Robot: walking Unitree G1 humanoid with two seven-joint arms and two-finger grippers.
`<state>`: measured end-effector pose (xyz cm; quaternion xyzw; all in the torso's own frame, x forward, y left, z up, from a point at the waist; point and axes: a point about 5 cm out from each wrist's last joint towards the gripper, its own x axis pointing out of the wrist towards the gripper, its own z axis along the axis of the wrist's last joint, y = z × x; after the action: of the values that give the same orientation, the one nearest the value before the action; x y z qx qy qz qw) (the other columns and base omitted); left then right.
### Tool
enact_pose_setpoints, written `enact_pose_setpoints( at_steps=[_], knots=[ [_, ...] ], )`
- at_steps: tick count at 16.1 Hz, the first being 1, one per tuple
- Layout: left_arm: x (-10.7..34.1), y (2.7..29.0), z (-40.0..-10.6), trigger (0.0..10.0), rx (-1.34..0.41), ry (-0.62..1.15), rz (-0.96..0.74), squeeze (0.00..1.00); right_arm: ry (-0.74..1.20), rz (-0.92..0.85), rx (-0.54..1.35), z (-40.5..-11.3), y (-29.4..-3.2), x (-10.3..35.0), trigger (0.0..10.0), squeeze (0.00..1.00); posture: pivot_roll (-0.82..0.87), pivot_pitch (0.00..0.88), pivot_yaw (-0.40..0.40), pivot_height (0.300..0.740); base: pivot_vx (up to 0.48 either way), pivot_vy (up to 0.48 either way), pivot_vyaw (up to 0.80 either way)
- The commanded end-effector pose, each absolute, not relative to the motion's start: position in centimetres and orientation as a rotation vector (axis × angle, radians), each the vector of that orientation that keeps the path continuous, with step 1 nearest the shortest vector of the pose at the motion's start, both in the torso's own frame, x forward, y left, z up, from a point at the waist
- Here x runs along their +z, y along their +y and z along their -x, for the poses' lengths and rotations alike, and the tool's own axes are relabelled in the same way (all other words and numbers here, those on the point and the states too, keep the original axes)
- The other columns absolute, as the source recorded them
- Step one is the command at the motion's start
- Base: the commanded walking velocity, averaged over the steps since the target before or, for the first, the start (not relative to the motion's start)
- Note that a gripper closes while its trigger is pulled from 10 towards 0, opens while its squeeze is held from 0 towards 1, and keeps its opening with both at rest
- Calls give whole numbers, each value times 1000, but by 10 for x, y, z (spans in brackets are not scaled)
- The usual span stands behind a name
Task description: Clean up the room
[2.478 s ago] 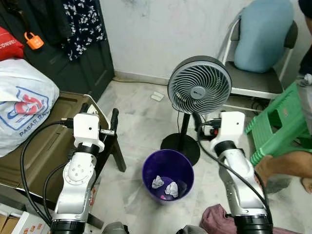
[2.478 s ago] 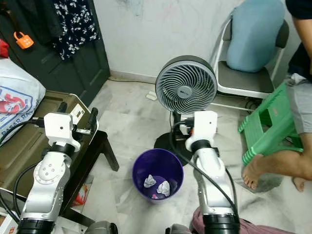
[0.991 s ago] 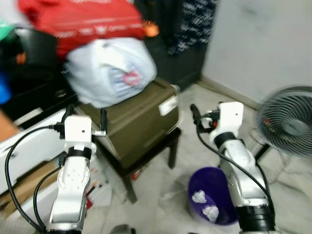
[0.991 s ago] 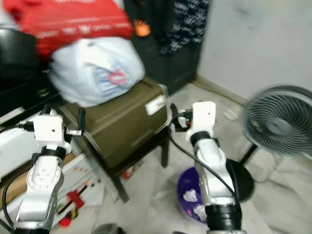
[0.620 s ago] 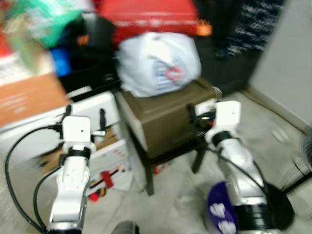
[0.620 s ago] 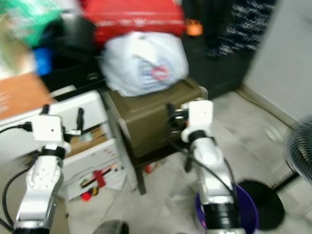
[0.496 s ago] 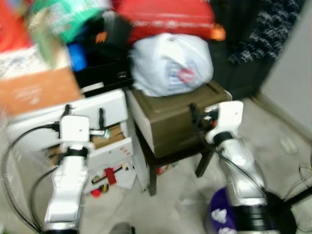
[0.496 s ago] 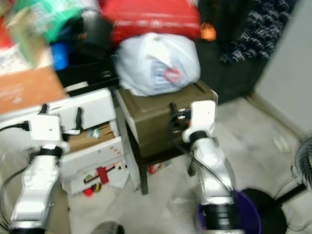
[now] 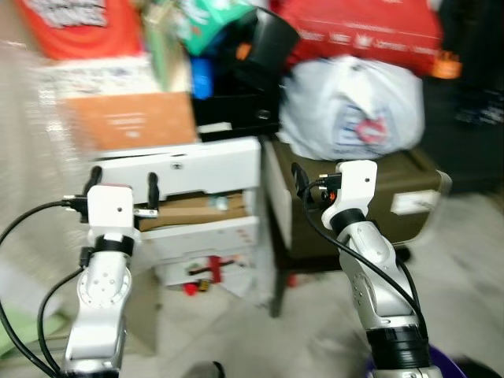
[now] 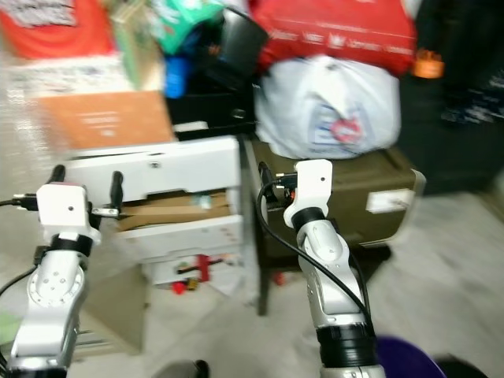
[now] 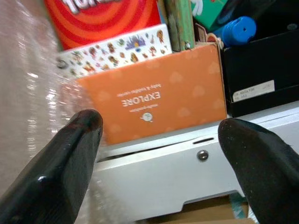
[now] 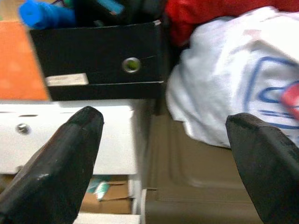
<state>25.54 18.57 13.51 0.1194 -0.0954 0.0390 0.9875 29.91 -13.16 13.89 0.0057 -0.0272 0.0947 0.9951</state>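
Black fingers of both pincers are seen spread wide and empty, the left pincer raised at centre left of the head view and the right pincer at centre, both held level at chest height, judged to be a carrying-free travel posture so that the arms stay clear of the clutter while the scene is surveyed. Ahead of them a white drawer unit stands at centre, its lower drawer pulled out and showing brown contents; an orange box and a black box are stacked on its top, presumably for want of storage. To the right an olive case rests on a dark stool and bears a white plastic bag, with a red bag piled above. Small red items lie on the floor beneath the drawers, lower centre; these are judged the likeliest litter to be collected. The picture is blurred, so finer detail cannot be told.
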Motion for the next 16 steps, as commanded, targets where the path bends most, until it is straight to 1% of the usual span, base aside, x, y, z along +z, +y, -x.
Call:
enact_pose_setpoints(
  at_steps=[1,2,5,7,8,9,10,16],
  knots=[
    [140,186,-254,10000,60,-221,-258,0,-56,-20,183,-300,-133,140,10000,0,-74,0,15,740,0,0,800],
    [141,187,-255,10000,66,-236,-288,0,-55,-20,182,-300,-133,140,10000,0,-74,0,15,740,0,0,800],
    [142,195,-257,10000,114,-229,-294,0,-60,-19,179,-302,-133,141,10000,0,-73,0,17,740,0,0,800],
    [139,197,-258,10000,161,-189,-260,0,-60,-15,179,-302,-133,141,10000,0,-73,0,16,740,0,0,800],
    [136,197,-259,10000,190,-160,-273,0,-60,-14,178,-303,-133,141,10000,0,-74,0,14,740,0,0,800],
    [134,194,-260,10000,158,-160,-252,0,-60,-13,178,-303,-133,141,10000,0,-74,0,14,740,0,0,800],
    [135,194,-259,10000,159,-171,-269,0,-61,-12,178,-303,-133,141,10000,0,-76,0,12,740,0,0,800],
    [132,191,-259,10000,167,-145,-244,0,-62,2,187,-304,-134,142,10000,0,-78,0,1,740,0,0,800]
  ],
)
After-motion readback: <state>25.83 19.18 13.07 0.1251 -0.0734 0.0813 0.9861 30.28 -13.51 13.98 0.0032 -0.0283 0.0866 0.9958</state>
